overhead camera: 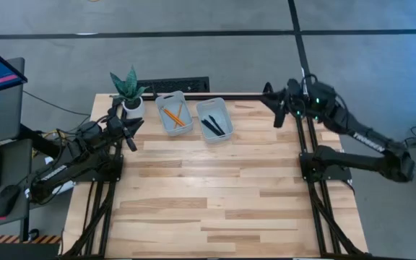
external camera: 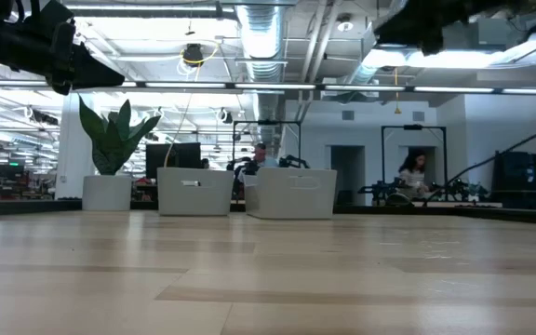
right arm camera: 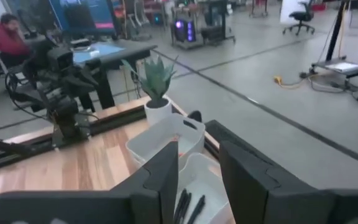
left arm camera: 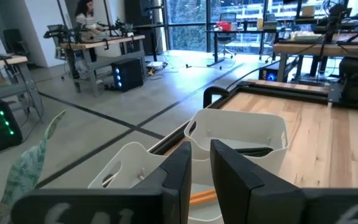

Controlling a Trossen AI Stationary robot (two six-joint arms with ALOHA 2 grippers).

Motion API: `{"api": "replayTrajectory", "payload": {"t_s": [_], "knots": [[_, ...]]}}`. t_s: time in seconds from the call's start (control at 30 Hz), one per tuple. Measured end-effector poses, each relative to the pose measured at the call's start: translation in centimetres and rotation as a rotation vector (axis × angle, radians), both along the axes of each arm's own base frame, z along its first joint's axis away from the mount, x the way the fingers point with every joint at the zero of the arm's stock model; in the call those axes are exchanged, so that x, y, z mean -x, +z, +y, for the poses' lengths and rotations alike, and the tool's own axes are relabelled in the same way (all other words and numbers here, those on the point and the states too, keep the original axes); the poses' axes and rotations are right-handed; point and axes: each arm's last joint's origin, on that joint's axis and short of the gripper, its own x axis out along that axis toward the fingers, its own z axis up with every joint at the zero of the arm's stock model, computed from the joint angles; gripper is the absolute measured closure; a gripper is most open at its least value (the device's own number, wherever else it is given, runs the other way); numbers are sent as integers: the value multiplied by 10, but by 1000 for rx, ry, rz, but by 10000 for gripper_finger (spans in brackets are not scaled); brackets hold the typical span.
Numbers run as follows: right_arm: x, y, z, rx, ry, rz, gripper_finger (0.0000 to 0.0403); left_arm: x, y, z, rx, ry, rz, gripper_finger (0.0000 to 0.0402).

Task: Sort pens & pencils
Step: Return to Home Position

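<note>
Two white bins stand side by side at the table's far edge. The left bin (overhead camera: 173, 114) holds the orange pencils (overhead camera: 173, 116), and one pencil (left arm camera: 201, 198) shows between my left fingers. The right bin (overhead camera: 214, 119) holds the black pens (overhead camera: 213, 126), also seen as pens (right arm camera: 188, 208) in the right wrist view. My left gripper (overhead camera: 132, 137) hovers left of the bins, slightly open and empty. My right gripper (overhead camera: 279, 115) hovers right of them near the far edge, open and empty.
A potted plant (overhead camera: 128, 90) in a white pot stands at the table's far left corner, close to my left gripper. Bare wooden tabletop (overhead camera: 215, 195) stretches from the bins to the near edge. A monitor and keyboard sit off the table's left side; people sit in the room beyond.
</note>
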Motion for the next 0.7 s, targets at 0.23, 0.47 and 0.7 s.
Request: {"api": "replayTrajectory", "payload": {"t_s": [0.23, 0.47, 0.7], "knots": [[20, -55, 9, -28, -32, -92, 265, 0, 0, 0, 0, 0, 0, 349], [39, -84, 23, 1, -37, -176, 264, 0, -3, 0, 4, -1, 34, 349], [56, -102, 36, 21, -34, -289, 263, 0, -5, 0, 3, -5, 59, 349]]}}
